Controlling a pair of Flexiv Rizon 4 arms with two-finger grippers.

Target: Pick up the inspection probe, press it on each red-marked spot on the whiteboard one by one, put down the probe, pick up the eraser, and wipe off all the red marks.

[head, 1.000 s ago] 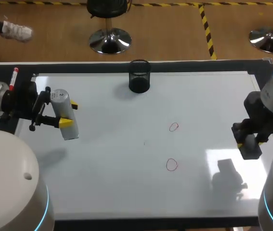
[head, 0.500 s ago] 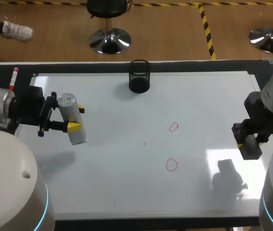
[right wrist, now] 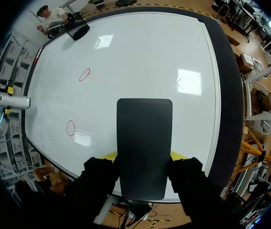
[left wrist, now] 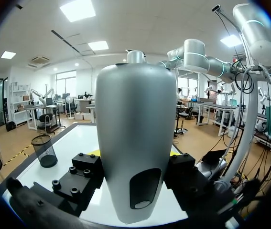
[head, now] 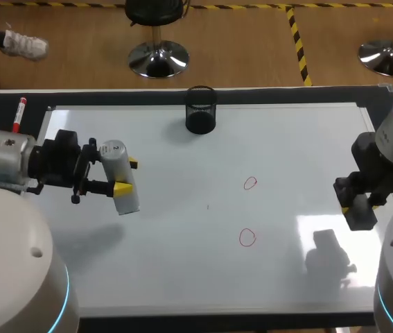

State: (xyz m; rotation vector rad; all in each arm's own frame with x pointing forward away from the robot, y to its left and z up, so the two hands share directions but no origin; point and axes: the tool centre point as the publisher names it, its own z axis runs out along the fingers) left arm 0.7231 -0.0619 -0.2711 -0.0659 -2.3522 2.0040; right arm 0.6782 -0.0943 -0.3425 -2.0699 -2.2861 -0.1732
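Note:
The inspection probe point(head: 120, 177), a grey cylinder, hangs over the left part of the whiteboard point(head: 182, 270), and my left gripper point(head: 126, 176) is shut on it from two sides. In the left wrist view the probe point(left wrist: 134, 138) stands upright between the black fingers. Two red rings are drawn right of the board's middle, a far one point(head: 250, 183) and a near one point(head: 247, 237). At the board's right edge my right gripper point(head: 360, 205) is shut on the black eraser point(right wrist: 144, 145), held above the board. To the left of the eraser lie both red marks point(right wrist: 84, 75) point(right wrist: 70, 127).
A black mesh cup point(head: 201, 109) stands at the board's far edge, near the middle. A red marker point(head: 21, 112) lies on the dark frame at the far left. The board's dark frame point(head: 286, 96) runs around all sides.
My left arm has carried the probe to the right and a little nearer, towards the board's middle. The right arm and the eraser have stayed put.

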